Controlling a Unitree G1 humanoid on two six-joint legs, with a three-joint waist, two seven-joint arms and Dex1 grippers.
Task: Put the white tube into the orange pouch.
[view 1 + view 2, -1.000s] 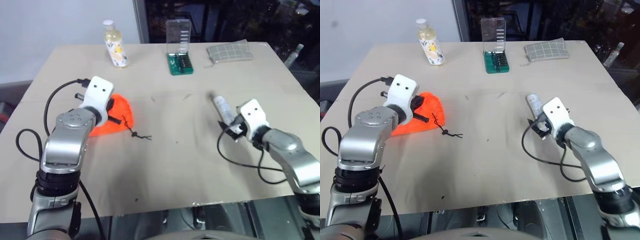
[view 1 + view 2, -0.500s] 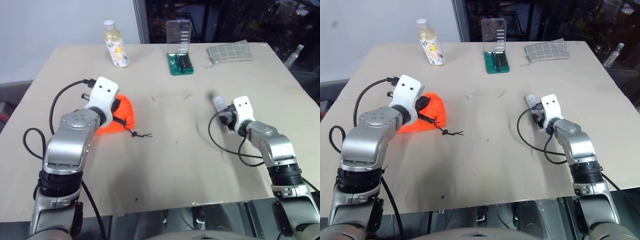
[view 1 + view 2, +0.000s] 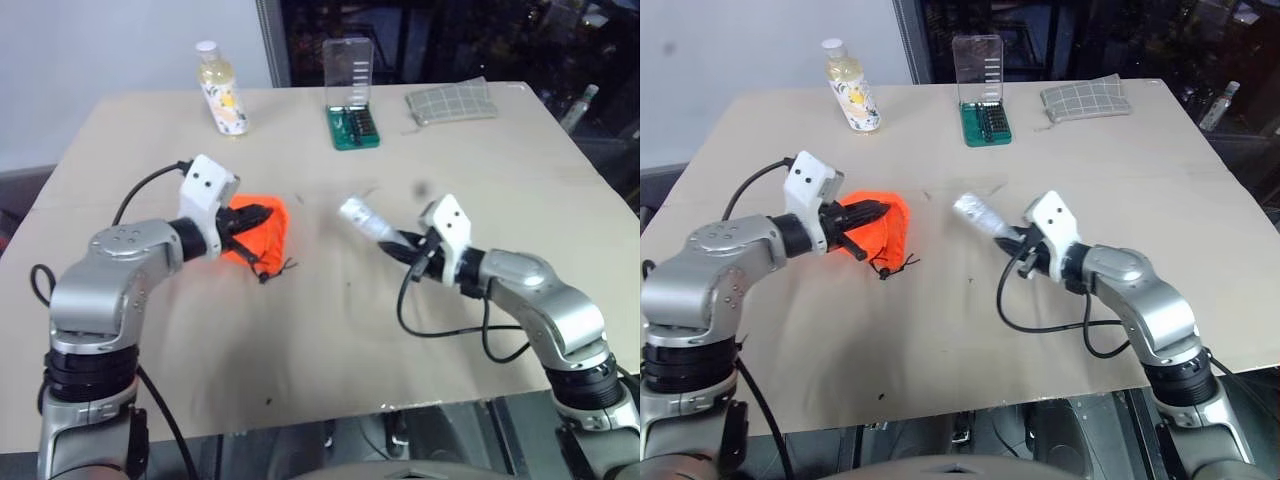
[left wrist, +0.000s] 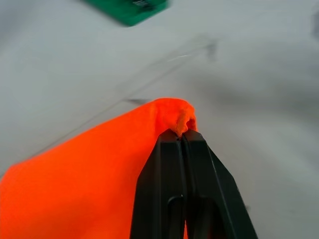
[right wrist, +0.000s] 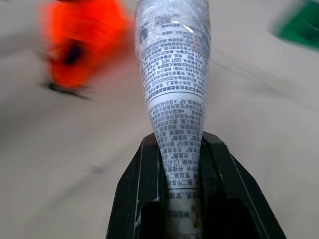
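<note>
White tube (image 3: pixel 980 215) in right gripper (image 3: pixel 1018 241), orange pouch (image 3: pixel 880 222) in left gripper (image 3: pixel 872 211).

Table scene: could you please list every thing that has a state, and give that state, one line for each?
white tube: held in the right tool, lifted off the table, cap end towards the pouch.
orange pouch: fabric edge pinched by the shut left tool.
yellowish bottle: upright, capped.
green bit case: open, clear lid standing up.
checked cloth pouch: lying flat.

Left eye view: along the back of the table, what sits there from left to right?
Yellowish plastic bottle with white cap → green bit-set case with its clear lid raised → grey-green checked cloth pouch.
</note>
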